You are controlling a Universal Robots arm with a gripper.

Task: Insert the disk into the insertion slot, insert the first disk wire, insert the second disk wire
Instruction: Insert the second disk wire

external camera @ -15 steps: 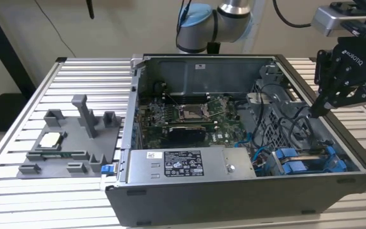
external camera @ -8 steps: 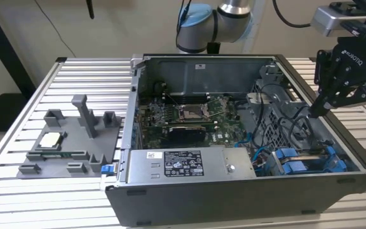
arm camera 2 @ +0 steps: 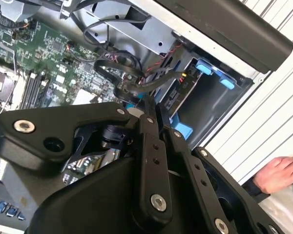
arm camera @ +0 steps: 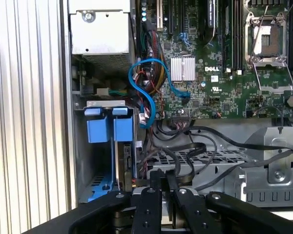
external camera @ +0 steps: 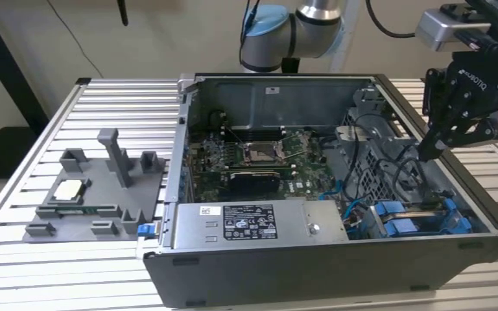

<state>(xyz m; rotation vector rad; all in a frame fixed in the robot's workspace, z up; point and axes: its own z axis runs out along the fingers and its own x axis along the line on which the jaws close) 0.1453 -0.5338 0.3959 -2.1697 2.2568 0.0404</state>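
With the gripper (external camera: pixel 428 150) pressed together, seemingly pinching a black wire (arm camera 2: pixel 118 67), near the disk (arm camera: pixel 128 163) seated in the slot (arm camera: pixel 100 165) at the case's front corner, the plug may tilt or snag neighbouring cables (arm camera: pixel 224 141).

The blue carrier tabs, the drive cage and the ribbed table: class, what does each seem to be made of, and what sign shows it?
Bright blue carrier tabs: probably moulded plastic, with a uniform matte colour and rounded edges.
Grey drive cage: apparently sheet metal, thin and folded, with punched slots and a dull sheen.
Pale ribbed table: likely aluminium profile, given its straight parallel grooves and soft metallic shine.
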